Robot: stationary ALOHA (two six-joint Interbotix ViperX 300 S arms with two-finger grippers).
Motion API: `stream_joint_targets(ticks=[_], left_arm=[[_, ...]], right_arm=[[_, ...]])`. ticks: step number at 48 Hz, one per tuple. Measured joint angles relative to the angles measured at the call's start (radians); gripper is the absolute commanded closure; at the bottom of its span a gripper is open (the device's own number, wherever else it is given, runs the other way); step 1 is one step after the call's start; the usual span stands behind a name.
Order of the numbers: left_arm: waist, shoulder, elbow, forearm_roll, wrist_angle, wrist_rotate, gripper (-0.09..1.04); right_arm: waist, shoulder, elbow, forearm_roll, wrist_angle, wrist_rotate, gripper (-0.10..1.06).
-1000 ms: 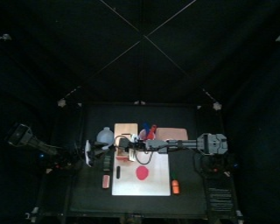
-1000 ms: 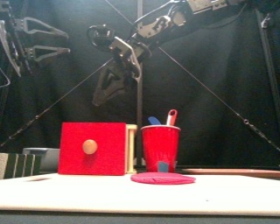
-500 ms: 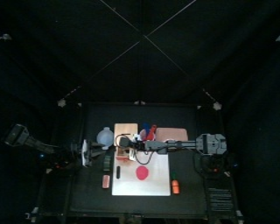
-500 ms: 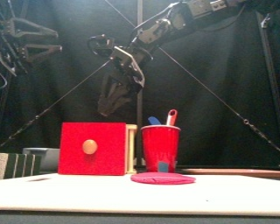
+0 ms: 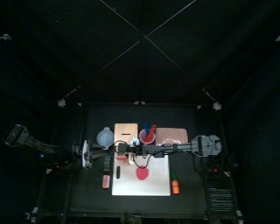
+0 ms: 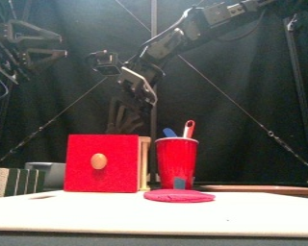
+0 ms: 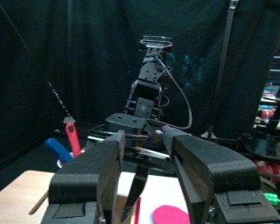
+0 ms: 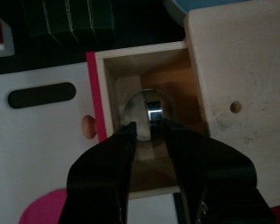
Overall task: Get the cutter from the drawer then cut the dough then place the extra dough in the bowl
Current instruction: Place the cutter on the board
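1. Above the open drawer (image 8: 94, 87), the right gripper (image 8: 150, 129) hangs nose-down. Its jaws are a narrow gap apart and hold nothing, lined up over the cutter (image 8: 150, 107).
2. The cutter lies in the drawer's wooden well, untouched. The front view shows the gripper well above the wooden box (image 6: 143, 163), so I'd judge a straight drop comes next.
3. That narrow gap suggests a pinch on a thin rim or the handle, not the whole ring. Which one, I cannot tell.
4. Over on the left, the left gripper (image 7: 150, 162) is held high with its jaws slightly open and empty, which leaves the drawer clear for the right arm.
5. The dough (image 6: 179, 196) lies flat on the cutting board (image 5: 160, 185), nearer than the box and uncut. The bowl (image 5: 104, 137) stands on the tabletop (image 5: 90, 197) just left of the box, handy for the extra dough.
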Motion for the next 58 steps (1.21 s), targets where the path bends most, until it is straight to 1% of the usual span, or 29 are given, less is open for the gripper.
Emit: stream_joint_targets(ticks=[4,14,25,30,34,38,49,58], left_arm=[[0.008,0.0,0.0,0.0,0.006,0.0,0.16],[0.012,0.0,0.0,0.003,0.009,0.0,0.16],[0.014,0.0,0.002,0.005,0.023,0.0,0.16],[0.014,0.0,0.002,0.005,0.029,-0.002,0.16],[0.014,0.0,0.002,0.005,0.031,-0.002,0.16],[0.012,0.0,0.003,0.005,0.038,0.0,0.17],[0.014,0.0,0.011,0.006,0.071,0.0,0.17],[0.014,-0.015,0.011,0.064,0.072,-0.002,0.17]], right_arm=[[-0.003,0.017,-0.017,-0.008,0.0,0.0,0.27],[-0.006,0.052,-0.064,-0.051,0.014,0.0,0.27],[-0.006,0.086,-0.097,-0.051,0.067,-0.002,0.29],[-0.006,0.091,-0.098,-0.052,0.087,-0.002,0.35],[-0.006,0.089,-0.098,-0.051,0.092,-0.002,0.44],[-0.006,0.091,-0.098,-0.051,0.095,0.0,0.48],[0.008,0.089,-0.129,-0.037,0.14,0.002,0.48],[0.029,0.063,-0.176,-0.041,0.192,0.003,0.48]])
